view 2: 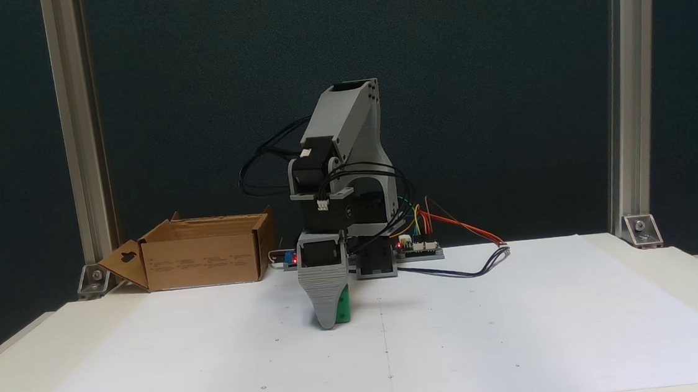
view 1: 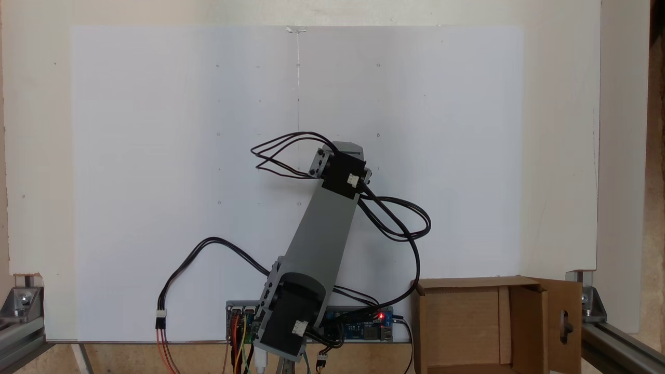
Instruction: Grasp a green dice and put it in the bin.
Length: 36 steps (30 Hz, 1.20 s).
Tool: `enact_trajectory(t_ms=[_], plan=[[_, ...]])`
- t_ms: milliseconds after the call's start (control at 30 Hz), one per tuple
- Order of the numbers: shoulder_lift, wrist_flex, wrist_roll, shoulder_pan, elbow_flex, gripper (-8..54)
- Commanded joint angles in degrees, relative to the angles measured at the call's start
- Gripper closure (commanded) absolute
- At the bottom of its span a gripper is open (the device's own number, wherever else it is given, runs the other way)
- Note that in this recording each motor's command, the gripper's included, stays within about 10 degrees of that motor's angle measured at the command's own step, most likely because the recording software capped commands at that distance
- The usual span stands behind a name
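Note:
In a fixed view from the front, the gripper (view 2: pixel 329 319) points straight down with its tip at the white paper. The green dice (view 2: pixel 345 309) shows as a bright green sliver just behind and to the right of the grey front jaw, low at the paper. The two jaws line up one behind the other, so their spacing is hidden. From above, the grey arm (view 1: pixel 324 223) covers the gripper and the dice. The bin (view 2: pixel 204 260) is a brown cardboard box with upright flaps, standing left of the arm's base; from above the bin (view 1: pixel 470 283) sits at the lower right.
White paper (view 1: pixel 156 182) covers the table around the arm. Black cables (view 1: pixel 400 223) loop off the arm. A controller board (view 2: pixel 418 250) with coloured wires lies by the base. Aluminium frame posts (view 2: pixel 80 148) stand at the table's back corners.

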Motion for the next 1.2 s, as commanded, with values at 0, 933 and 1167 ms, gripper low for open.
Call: enact_trajectory(t_ms=[0, 933, 1167], plan=[[-0.09, -0.09, -1.14, 0.00, -0.44, 22.9], [10.72, 36.30, 7.82, -2.11, -41.57, 34.0], [10.99, 36.47, 7.82, 5.98, -41.75, 34.0]])
